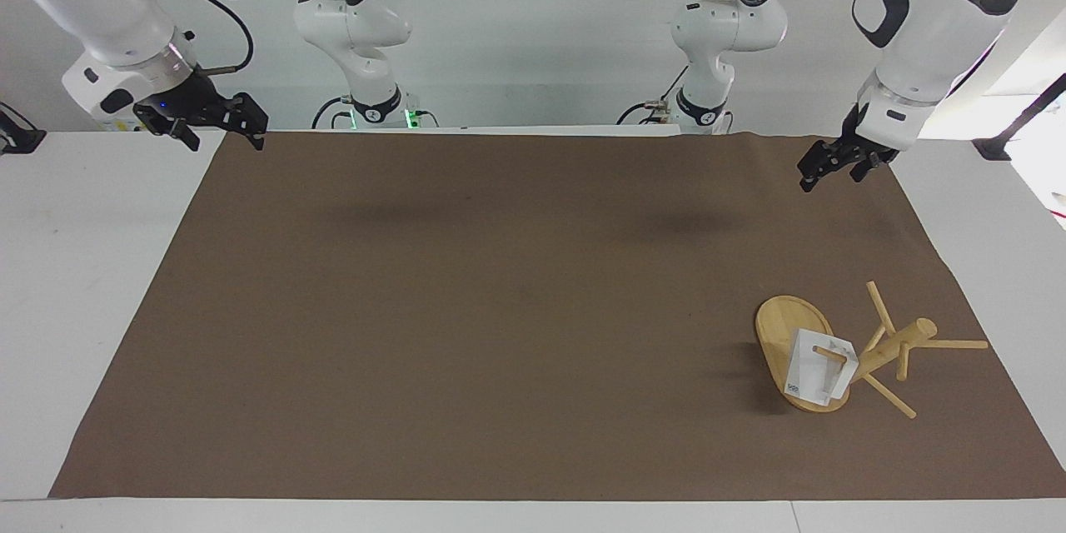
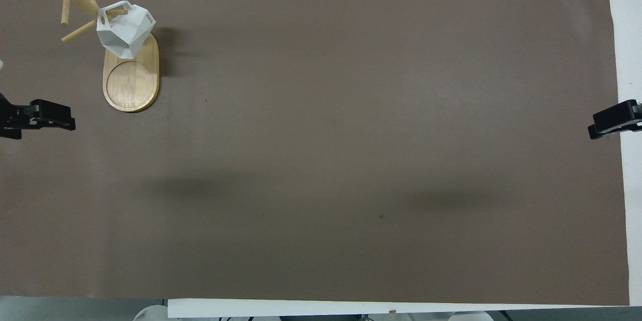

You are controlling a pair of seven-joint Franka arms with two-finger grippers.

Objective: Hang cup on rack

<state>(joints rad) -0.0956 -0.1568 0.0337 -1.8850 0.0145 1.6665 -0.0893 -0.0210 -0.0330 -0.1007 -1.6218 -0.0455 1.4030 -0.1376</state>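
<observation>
The bamboo rack (image 1: 883, 354) stands on its oval base (image 2: 131, 85) near the mat's corner farthest from the robots, at the left arm's end. The white faceted cup (image 1: 818, 371) hangs by its open handle on a low peg, over the base; it also shows in the overhead view (image 2: 125, 30). No gripper touches it. My left gripper (image 1: 831, 175) is open and empty, raised over the mat at the left arm's end, midway between front and back; its tip shows in the overhead view (image 2: 42, 120). My right gripper (image 1: 226, 141) is open and empty and waits over the middle of the mat's edge at the right arm's end.
A brown mat (image 1: 500, 308) covers most of the white table (image 1: 83, 266). The bases (image 1: 371, 104) of my two arms stand along the robots' edge of the table.
</observation>
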